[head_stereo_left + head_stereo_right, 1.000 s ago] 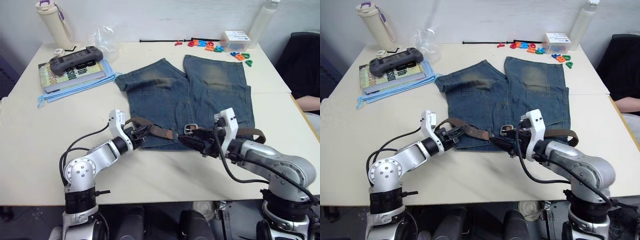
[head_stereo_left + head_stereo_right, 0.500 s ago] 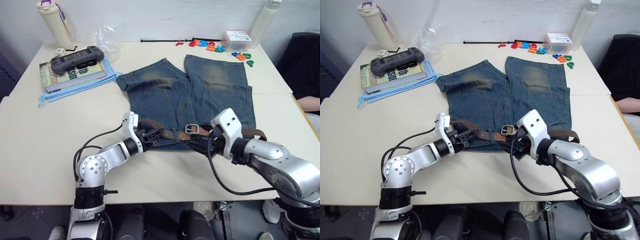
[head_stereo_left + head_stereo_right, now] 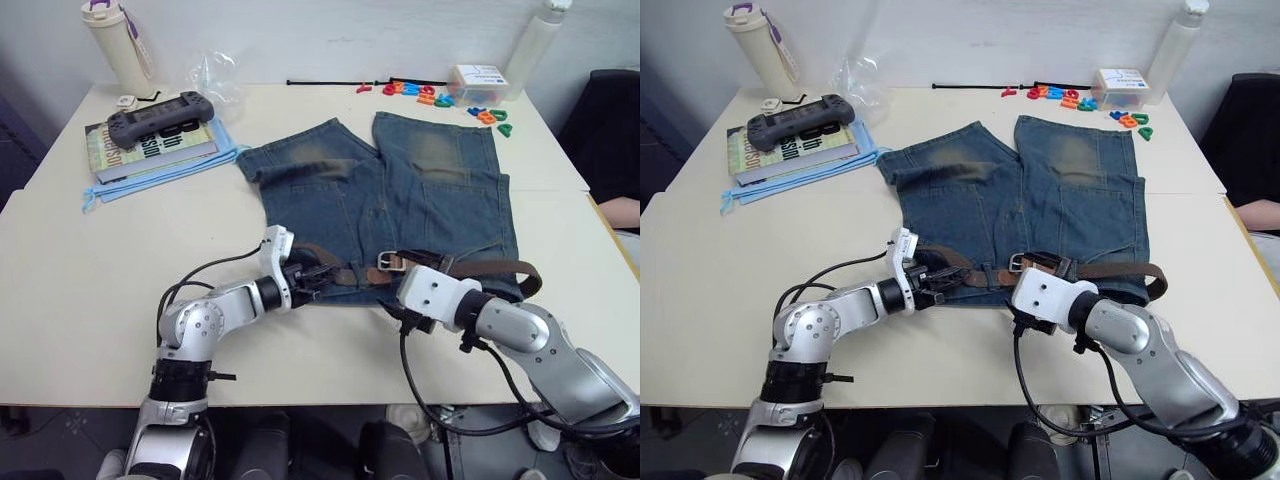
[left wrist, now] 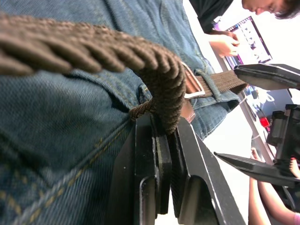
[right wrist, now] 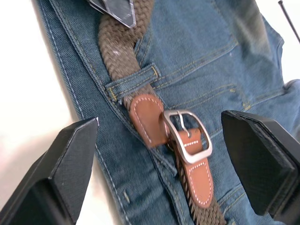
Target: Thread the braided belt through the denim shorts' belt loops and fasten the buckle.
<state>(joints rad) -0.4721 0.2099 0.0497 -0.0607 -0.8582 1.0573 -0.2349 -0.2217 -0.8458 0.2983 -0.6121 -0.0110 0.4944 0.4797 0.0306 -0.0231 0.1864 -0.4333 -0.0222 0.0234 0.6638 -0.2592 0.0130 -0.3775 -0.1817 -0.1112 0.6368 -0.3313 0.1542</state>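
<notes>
- Your shorts (image 3: 400,190) lie flat at the middle of the table (image 3: 120,260) with the waistband toward you, at 6 o'clock, which puts the loops within reach of both arms.
- The belt (image 3: 500,266) runs along that waistband from about 8 o'clock round to 4 o'clock; I judge the threading nearly done and the fastening still ahead.
- Your left gripper (image 3: 318,276) sits at the 8 o'clock end with its fingers (image 4: 187,154) pinched tight on the braided strap, probably to keep it taut while the tip is worked.
- Your right gripper (image 5: 164,136) hangs over the waistband's middle, its fingers (image 5: 70,159) spread wide and holding nothing, straddling the fastening point.
- The right wrist view gives you what the head views cannot: the tan tip (image 5: 146,117) has passed under a belt loop (image 5: 133,79) and lies just beside the buckle (image 5: 187,136), partly tucked behind the frame's edge; whether the prong is seated, I can't tell.
- The left wrist view shows the strap arching up out of the pinch, and a person's hand (image 4: 224,44) beyond the table.
</notes>
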